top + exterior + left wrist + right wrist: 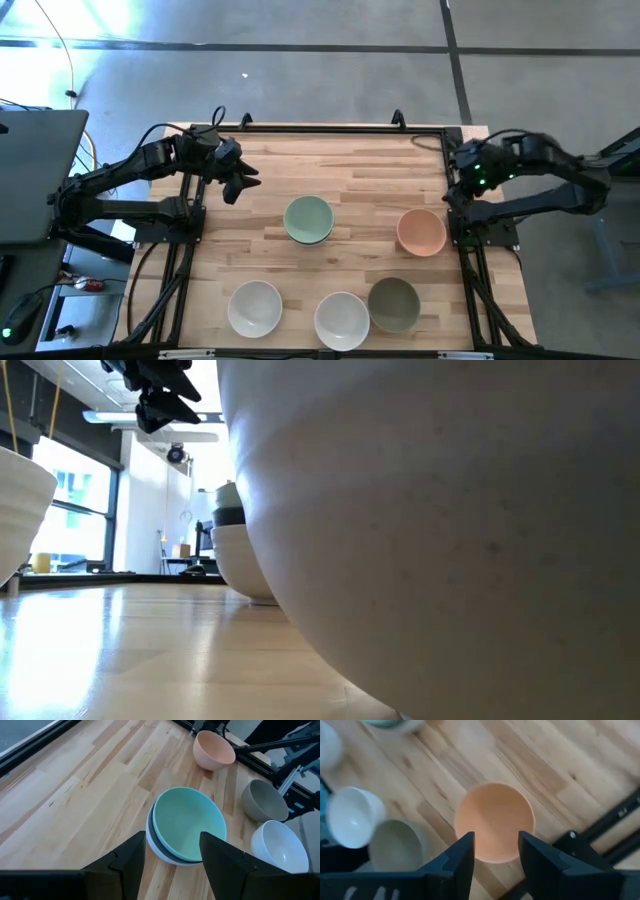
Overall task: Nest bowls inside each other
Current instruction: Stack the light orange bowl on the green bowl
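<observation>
You have the wooden table (330,170) under everything, with the two arms at its left and right sides. Take the mint green bowl (308,218) as your landmark: it sits near the table's middle, nested on top of a black bowl (159,845), which sits in a white bowl (156,851) beneath it. Your left gripper (238,184) hangs empty above the table, left of and slightly beyond that stack, its fingers apart. Your right gripper (496,852) hangs well to the right of the stack, over the far edge of the peach-orange bowl (421,232), fingers apart and holding nothing. That peach bowl stands alone to the right of the stack. Nearer you, right of the stack, the olive-grey bowl (393,304) touches a second white bowl (342,320). A third white bowl (254,308) stands apart to the near left.
</observation>
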